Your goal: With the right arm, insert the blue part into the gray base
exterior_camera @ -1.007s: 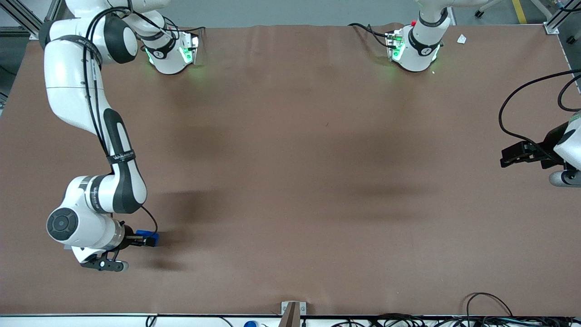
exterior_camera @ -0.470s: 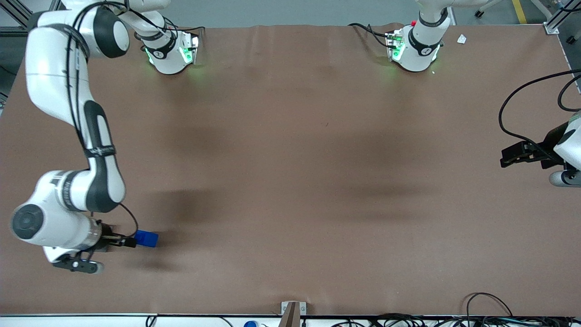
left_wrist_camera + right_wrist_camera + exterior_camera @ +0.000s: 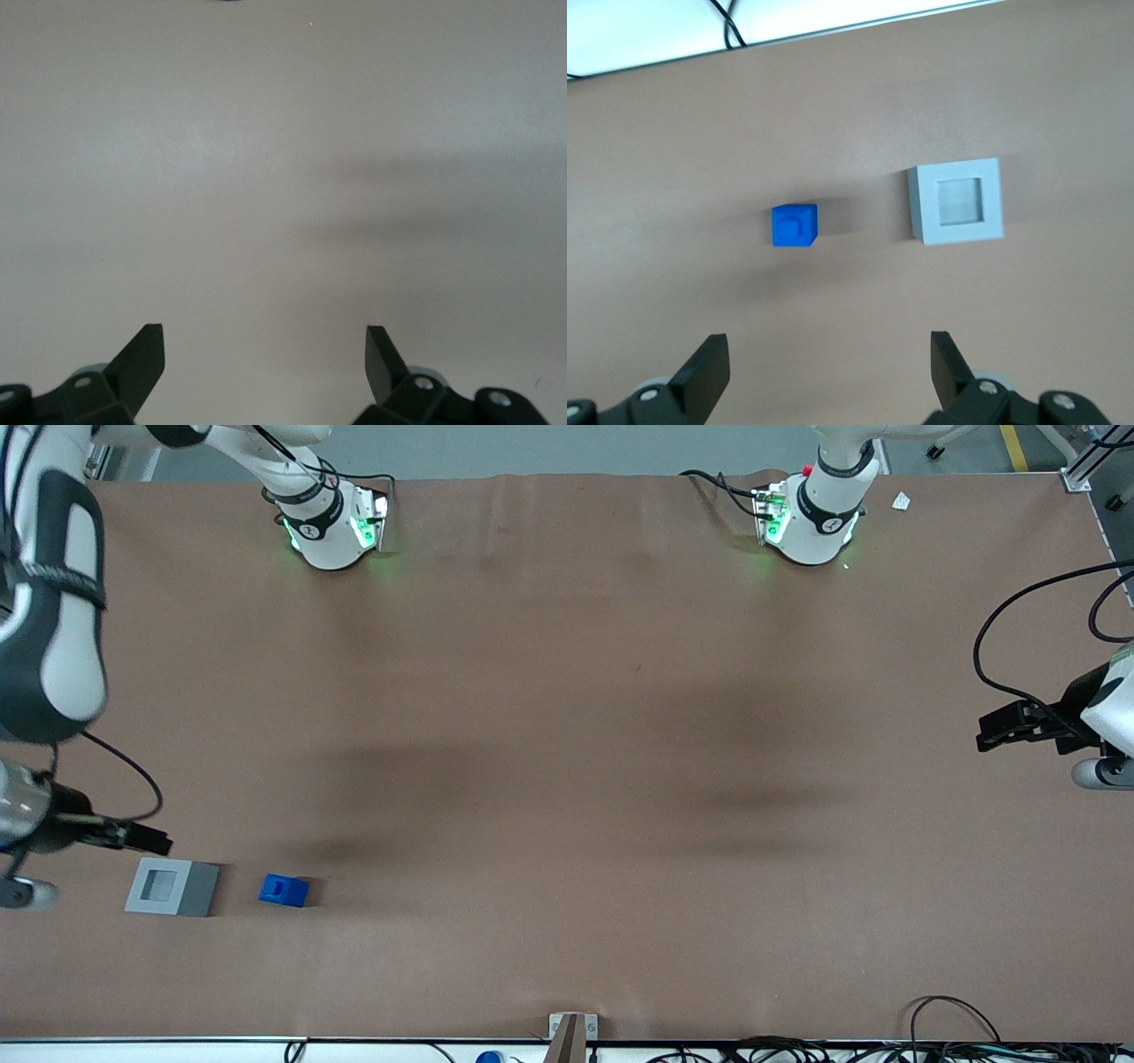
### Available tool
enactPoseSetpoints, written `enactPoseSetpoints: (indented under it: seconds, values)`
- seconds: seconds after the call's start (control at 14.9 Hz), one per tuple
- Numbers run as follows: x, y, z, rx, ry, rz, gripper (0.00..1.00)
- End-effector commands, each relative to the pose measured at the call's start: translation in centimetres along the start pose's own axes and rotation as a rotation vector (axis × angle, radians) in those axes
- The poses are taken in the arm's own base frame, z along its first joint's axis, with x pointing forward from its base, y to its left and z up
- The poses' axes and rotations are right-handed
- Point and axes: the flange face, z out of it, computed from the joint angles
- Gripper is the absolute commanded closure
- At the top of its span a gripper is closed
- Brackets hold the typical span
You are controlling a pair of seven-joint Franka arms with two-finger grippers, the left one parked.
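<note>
Brown cloth (image 3: 567,779) is spread flat over the whole table. At the working arm's end of the table, the right arm (image 3: 49,611) is seen bent over the edge, and its gripper (image 3: 146,838) is held up in the air, a little farther from the front camera than the gray base (image 3: 171,887). The jaws are spread wide apart and nothing is held between them; in the right wrist view the two black fingers (image 3: 704,372) are seen with only bare cloth between them.

The gray base is set flat on the cloth, with its square hollow facing up. Nothing is seen inside the hollow. Just beside it, toward the parked arm's end, the blue part (image 3: 283,890) is set on the cloth. The two blocks are near each other but are not touching. A strip of bare cloth is seen between them, and nothing is in the way.

In the right wrist view the blue part (image 3: 795,226) and the gray base (image 3: 957,202) are both seen in full, with the gripper (image 3: 828,372) above them and touching neither.

A black cable (image 3: 124,766) is looped from the arm's wrist. Soft shadows (image 3: 407,815) are cast across the middle of the cloth. More cables (image 3: 957,1036) are piled at the table edge nearest the front camera.
</note>
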Motion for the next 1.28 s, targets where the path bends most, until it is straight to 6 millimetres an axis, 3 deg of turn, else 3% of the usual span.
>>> enactPoseSetpoints:
  seconds: [0.0,0.07,0.2,0.47,0.74,1.07,1.21]
  values:
    - [-3.5,0.7,-4.8,0.017,-0.005,-0.009,0.0]
    - [-5.0,0.8,-6.6,0.018,-0.016,-0.011,0.0]
    - [-8.1,0.9,-8.3,0.022,-0.009,-0.015,0.0]
    - [-13.6,2.0,-9.0,0.025,0.035,-0.013,0.0]
    - [-15.3,1.9,-11.6,0.021,-0.008,-0.02,0.0]
    - [-15.2,2.2,-16.1,0.019,0.042,-0.025,0.0]
    - [-15.1,2.2,-16.0,0.007,0.043,-0.033,0.0]
